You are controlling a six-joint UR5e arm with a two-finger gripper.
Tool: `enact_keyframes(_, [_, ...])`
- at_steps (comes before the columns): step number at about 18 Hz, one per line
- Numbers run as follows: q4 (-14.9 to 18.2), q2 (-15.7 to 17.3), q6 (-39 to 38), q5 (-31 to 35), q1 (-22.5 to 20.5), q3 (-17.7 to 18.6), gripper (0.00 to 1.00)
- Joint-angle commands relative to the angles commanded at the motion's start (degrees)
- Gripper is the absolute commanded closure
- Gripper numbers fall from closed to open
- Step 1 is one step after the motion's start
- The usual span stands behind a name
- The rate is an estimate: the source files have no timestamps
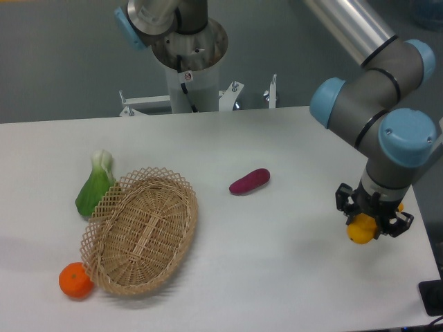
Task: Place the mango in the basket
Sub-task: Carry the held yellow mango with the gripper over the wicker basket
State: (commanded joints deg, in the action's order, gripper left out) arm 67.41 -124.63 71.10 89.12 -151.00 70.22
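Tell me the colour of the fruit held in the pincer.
Yellow-orange: the mango, gripped in the pincer, shows in the fixed camera view, at the table's right.

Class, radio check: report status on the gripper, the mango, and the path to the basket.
Gripper shut on mango, at the table's right side. Basket empty, far left. Purple vegetable lies between, slightly behind the direct line.

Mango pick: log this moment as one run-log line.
phase: carry | gripper: shut on mango, above table's right end | basket: empty, left side | mango in basket: not yet
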Motion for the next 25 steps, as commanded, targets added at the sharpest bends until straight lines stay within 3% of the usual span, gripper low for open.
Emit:
enact_keyframes(8, [0.0, 0.88, -6.06, 0.17, 6.41, 1.14, 0.6])
enact_keyframes(12, [-0.09, 3.86, -9.57, -0.09, 11.68, 5.0, 0.6])
enact_keyframes(17, [-0.09, 5.27, -13.18, -0.09, 18.53, 6.15, 0.6])
enact_keyframes(21, [-0.18, 8.34, -14.41, -0.27, 24.33, 10.28, 0.6])
enact_keyframes(25, [-0.26, 9.32, -15.38, -0.27, 29.61, 13.62, 0.6])
